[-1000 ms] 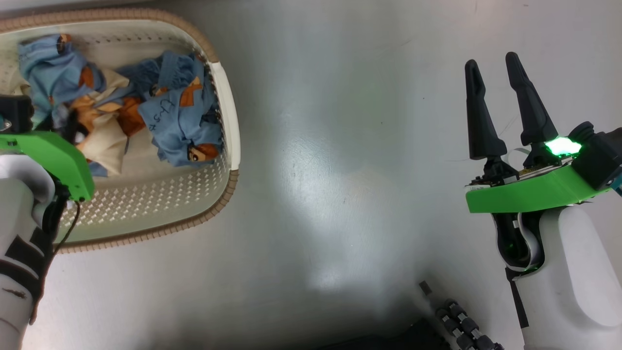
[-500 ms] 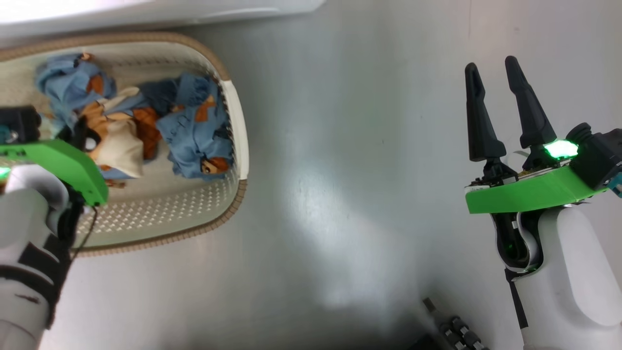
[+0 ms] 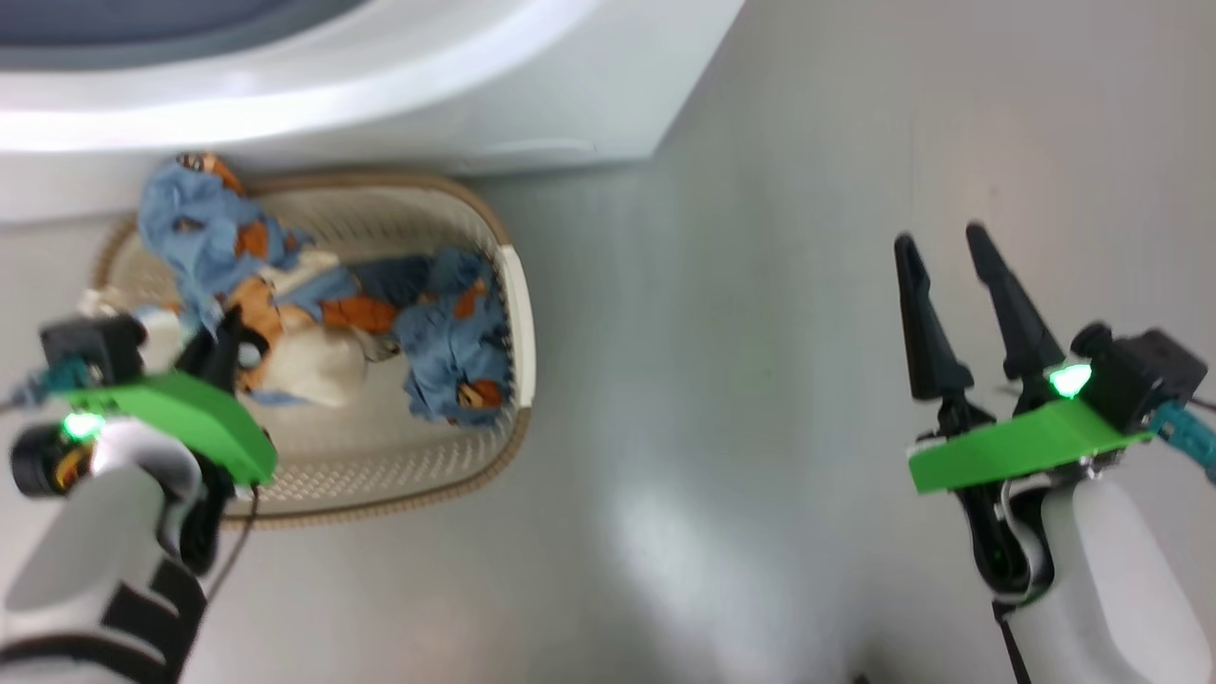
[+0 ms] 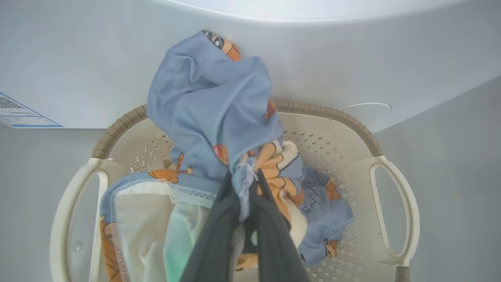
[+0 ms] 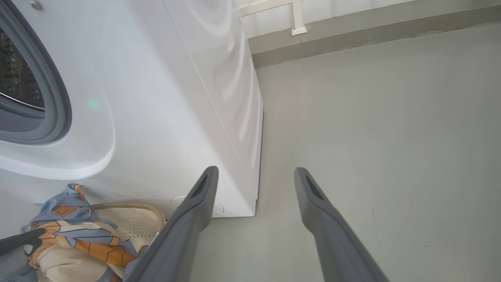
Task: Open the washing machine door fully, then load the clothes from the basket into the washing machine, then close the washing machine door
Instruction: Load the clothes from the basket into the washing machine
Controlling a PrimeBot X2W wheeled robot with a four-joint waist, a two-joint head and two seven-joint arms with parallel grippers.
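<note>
My left gripper point(image 4: 244, 184) is shut on a light-blue bear-print garment point(image 4: 211, 98), which hangs bunched above the basket point(image 4: 328, 113). From the head view the left gripper point(image 3: 226, 340) sits over the basket's point(image 3: 521, 313) left half, with the lifted garment point(image 3: 204, 218) reaching toward the washing machine point(image 3: 570, 95). Another blue garment point(image 3: 456, 342) lies in the basket by its right handle. Over bare floor at the right, my right gripper point(image 3: 940, 242) is open and holds nothing. The washing machine door is out of view.
The right wrist view shows the machine's white front point(image 5: 176, 98), its grey gasket point(image 5: 58, 98) and the dark drum point(image 5: 15, 78) behind it. A blue label point(image 4: 19, 115) sits low on the machine. The basket stands against the machine's base. Grey floor point(image 3: 760, 380) spreads to the right.
The head camera has tilted up, bringing the washing machine into the picture. My left gripper has raised the blue garment out of the pile. The right gripper stays open.
</note>
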